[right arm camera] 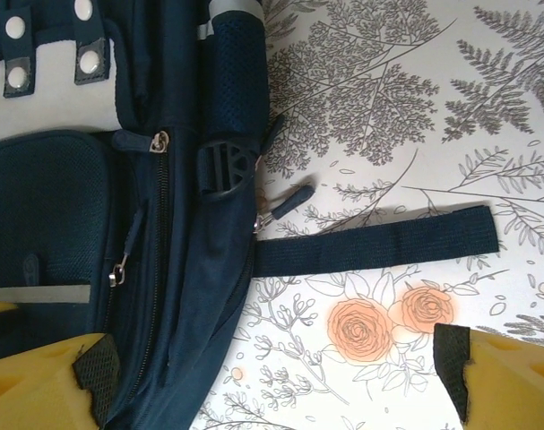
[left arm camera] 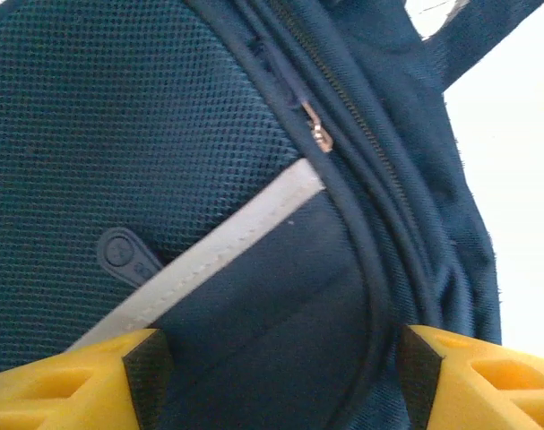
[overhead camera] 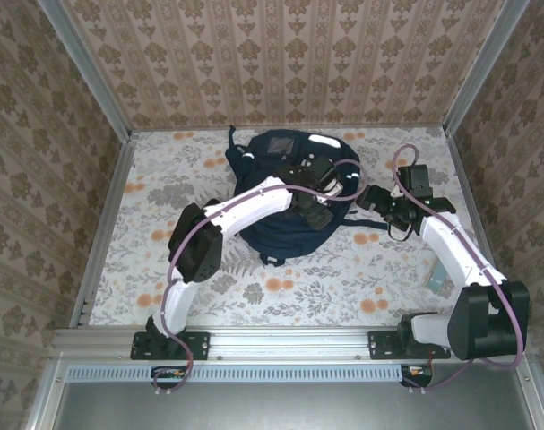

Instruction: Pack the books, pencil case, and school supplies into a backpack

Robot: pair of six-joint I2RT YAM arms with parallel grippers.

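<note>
The navy backpack [overhead camera: 280, 161] lies flat at the back middle of the table, and its zips look closed. My left gripper [overhead camera: 318, 213] hangs low over its front panel. In the left wrist view this gripper [left arm camera: 280, 376] is open, its yellow fingers [left arm camera: 74, 385] wide apart, with dark fabric and a white stripe [left arm camera: 209, 260] beneath. My right gripper [overhead camera: 368, 199] is at the backpack's right edge [right arm camera: 200, 296]. In its own view this gripper [right arm camera: 272, 376] is open and empty, spanning the bag's side and bare tablecloth. The books and the pencil case are out of view.
A loose dark strap [right arm camera: 379, 244] trails right from the backpack across the floral tablecloth [overhead camera: 343, 278], beside a buckle [right arm camera: 222, 166] and zip pulls [right arm camera: 119, 269]. A small pale blue-green thing [overhead camera: 436, 273] lies by the right arm. Patterned walls close in the table on three sides.
</note>
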